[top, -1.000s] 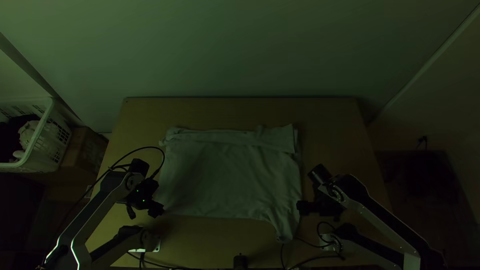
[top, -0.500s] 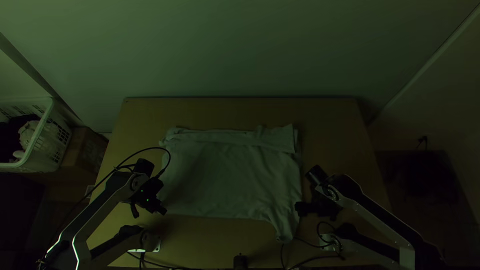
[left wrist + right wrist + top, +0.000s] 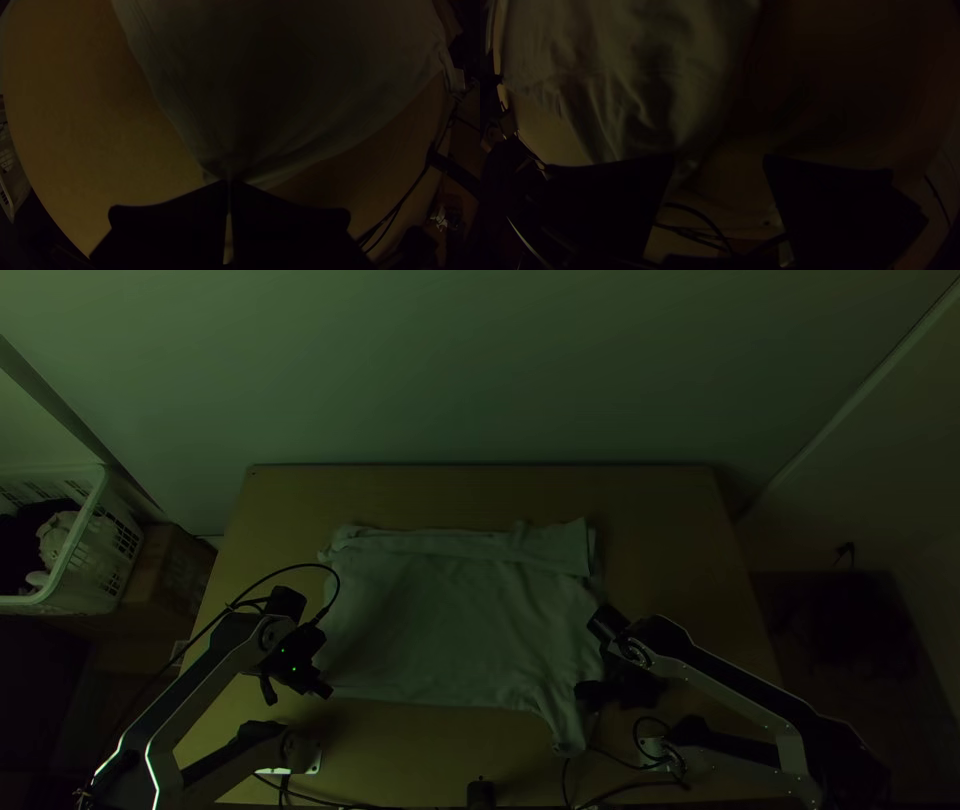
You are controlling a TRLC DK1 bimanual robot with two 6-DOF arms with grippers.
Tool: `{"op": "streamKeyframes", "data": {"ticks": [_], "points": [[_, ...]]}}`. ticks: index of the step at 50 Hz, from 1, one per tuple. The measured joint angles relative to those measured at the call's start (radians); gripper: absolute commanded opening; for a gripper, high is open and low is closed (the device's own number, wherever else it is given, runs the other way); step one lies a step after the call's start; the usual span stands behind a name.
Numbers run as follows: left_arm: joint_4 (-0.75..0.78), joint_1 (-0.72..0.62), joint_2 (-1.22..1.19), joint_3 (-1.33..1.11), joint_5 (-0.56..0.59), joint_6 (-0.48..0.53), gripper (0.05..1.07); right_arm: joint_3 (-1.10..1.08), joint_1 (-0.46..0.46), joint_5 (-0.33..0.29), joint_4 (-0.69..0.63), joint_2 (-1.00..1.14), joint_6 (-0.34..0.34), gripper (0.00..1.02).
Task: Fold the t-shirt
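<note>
The t-shirt (image 3: 450,620) lies mostly spread across the middle of the table (image 3: 470,495), its longer sides running between the table's left and right edges. Along its side toward the far edge, a long strip (image 3: 430,542) lies folded over on the rest. At its right end, one sleeve (image 3: 567,730) points toward the table's near edge, with small creases running into it.

I have my left claw (image 3: 328,692) at the shirt's near left corner. Seen from its wrist, my left claw (image 3: 229,182) is drawn narrow, with that corner pinched at its tips and creases spreading from the grip.

My right claw (image 3: 583,692) is at the shirt's right end, by the sleeve. From its wrist, my right claw (image 3: 719,159) stands wide, the sleeve's end showing beyond the gap; I can't tell whether it touches the cloth.

Cables (image 3: 640,786) run by the near edge, right of its middle. Past the left edge are a white basket (image 3: 75,538) with cloth inside and a box (image 3: 170,570) beside it.
</note>
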Motion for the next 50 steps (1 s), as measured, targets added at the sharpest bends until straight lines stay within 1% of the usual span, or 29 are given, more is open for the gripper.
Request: {"op": "streamKeyframes", "data": {"ticks": [3, 4, 6, 7, 11, 13, 14, 21, 32, 38, 50], "points": [[0.003, 0.009, 0.000, 0.000, 0.000, 0.006, 0.08, 0.000, 0.019, -0.004, 0.006, 0.019, 0.000, 0.76], [0.003, 0.012, 0.000, 0.000, 0.000, 0.008, 0.08, 0.000, 0.024, -0.004, 0.007, 0.027, 0.000, 0.74], [0.003, 0.015, 0.000, 0.000, 0.000, 0.012, 0.08, 0.000, 0.032, -0.008, 0.008, 0.047, 0.000, 0.66], [0.003, 0.016, 0.000, 0.000, 0.000, 0.014, 0.08, 0.004, 0.037, -0.010, 0.007, 0.056, 0.000, 0.59], [0.005, 0.019, 0.000, 0.000, 0.000, 0.015, 0.08, 0.016, 0.048, -0.011, 0.011, 0.081, 0.002, 0.24], [0.007, 0.019, 0.001, 0.000, 0.000, 0.015, 0.08, 0.019, 0.058, -0.011, 0.023, 0.085, 0.008, 0.05], [0.008, 0.019, 0.001, 0.000, 0.000, 0.015, 0.08, 0.021, 0.065, -0.011, 0.031, 0.085, 0.013, 0.02], [0.013, 0.021, 0.007, 0.000, 0.000, 0.019, 0.08, 0.035, 0.107, -0.011, 0.109, 0.084, 0.023, 0.03], [0.013, 0.059, 0.007, 0.006, 0.000, 0.042, 0.08, 0.036, 0.095, 0.000, 0.132, 0.048, 0.022, 0.03], [0.012, 0.072, 0.007, 0.022, 0.000, 0.049, 0.08, 0.036, 0.048, 0.013, 0.109, -0.015, 0.010, 0.03], [0.014, 0.115, 0.007, 0.060, 0.004, 0.079, 0.08, 0.066, -0.102, 0.044, 0.014, -0.071, -0.077, 0.03]]}}
